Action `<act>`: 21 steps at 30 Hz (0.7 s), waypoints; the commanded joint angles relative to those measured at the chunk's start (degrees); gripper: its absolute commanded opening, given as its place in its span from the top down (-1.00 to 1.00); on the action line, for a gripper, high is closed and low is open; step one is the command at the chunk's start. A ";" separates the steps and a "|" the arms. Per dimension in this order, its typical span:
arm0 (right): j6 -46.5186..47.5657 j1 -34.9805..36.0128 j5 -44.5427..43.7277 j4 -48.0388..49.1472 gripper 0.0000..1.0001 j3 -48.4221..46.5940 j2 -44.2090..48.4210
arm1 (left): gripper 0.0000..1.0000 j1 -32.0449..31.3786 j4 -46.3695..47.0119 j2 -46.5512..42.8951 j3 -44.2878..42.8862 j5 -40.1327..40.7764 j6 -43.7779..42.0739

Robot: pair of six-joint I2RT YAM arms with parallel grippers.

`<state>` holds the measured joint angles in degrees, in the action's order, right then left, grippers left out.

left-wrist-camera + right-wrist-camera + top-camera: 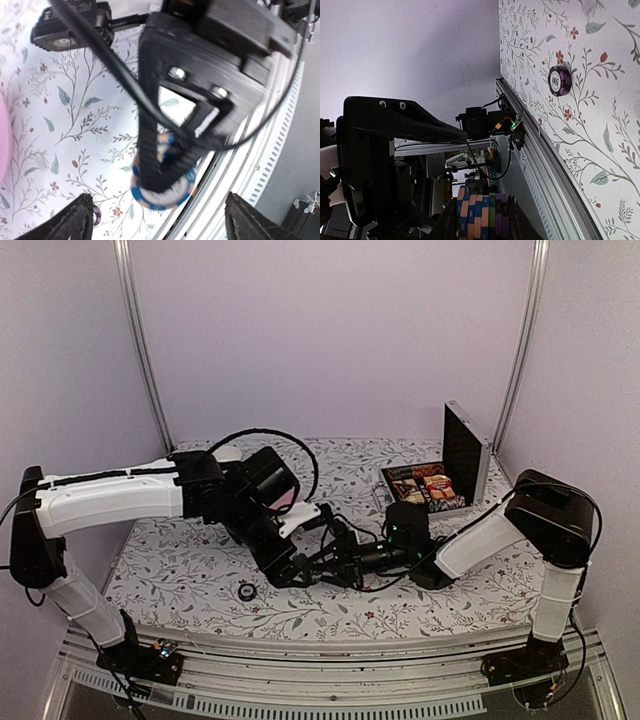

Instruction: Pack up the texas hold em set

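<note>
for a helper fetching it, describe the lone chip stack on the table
On the floral table, look near the front edge, on the side of the left arm. A short stack of chips stands there: purple, marked 500, alone, unlike the chip stack in the right gripper.

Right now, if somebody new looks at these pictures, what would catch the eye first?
Mid-table, the right pincer clamps a multicoloured chip stack, close before the open left pincer. At the back right corner, the silver case stands wide open. One short stack of purple chips stands alone on the flowered cloth near the front edge.
</note>
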<state>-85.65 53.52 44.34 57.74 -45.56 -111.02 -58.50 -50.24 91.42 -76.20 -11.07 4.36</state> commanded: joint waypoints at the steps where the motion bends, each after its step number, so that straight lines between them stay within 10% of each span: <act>1: 7.43 -2.27 -4.46 -8.46 0.95 0.66 6.57 | -0.84 0.44 7.85 -7.48 4.81 -0.05 -3.05; 14: 45.93 -19.62 -26.52 -65.59 0.95 -10.34 22.59 | -0.90 34.40 31.37 -25.23 19.29 -0.32 6.48; 21: 63.55 -28.95 -37.32 -76.37 0.95 -18.50 17.50 | -0.91 44.64 35.69 -25.98 19.61 0.07 3.83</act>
<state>-36.05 28.10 15.20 -8.91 -59.75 -90.67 -16.88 -19.73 66.08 -56.25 -11.81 9.91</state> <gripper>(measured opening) 0.263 0.957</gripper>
